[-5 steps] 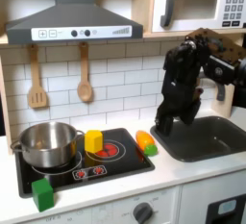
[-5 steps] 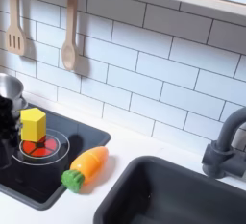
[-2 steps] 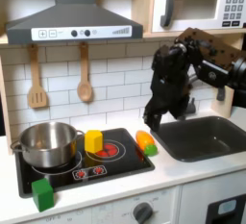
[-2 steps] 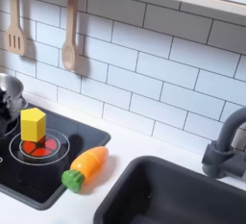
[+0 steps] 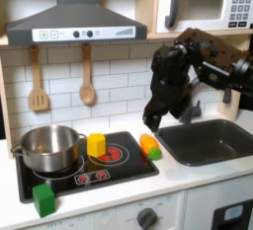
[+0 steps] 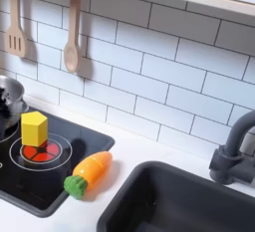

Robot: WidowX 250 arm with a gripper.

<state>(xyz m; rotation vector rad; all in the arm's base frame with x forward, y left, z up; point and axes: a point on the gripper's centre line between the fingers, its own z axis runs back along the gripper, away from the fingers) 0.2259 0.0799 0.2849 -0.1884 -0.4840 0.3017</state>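
First exterior view: black end effector (image 5: 151, 123), spread unclear, above the tapered orange plastic carrot (image 5: 149, 146).

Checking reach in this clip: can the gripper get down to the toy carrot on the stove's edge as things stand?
Probably yes. The gripper lines up above the carrot only in the first exterior view, with open space between them; the yellow block and pot sit well to the first exterior view's left.

Lit evenly and softly from above in both exterior views; faint shadows under the hood (image 5: 74, 22). Low-resolution, slightly soft throughout; mild glare on the pot (image 5: 49, 147).
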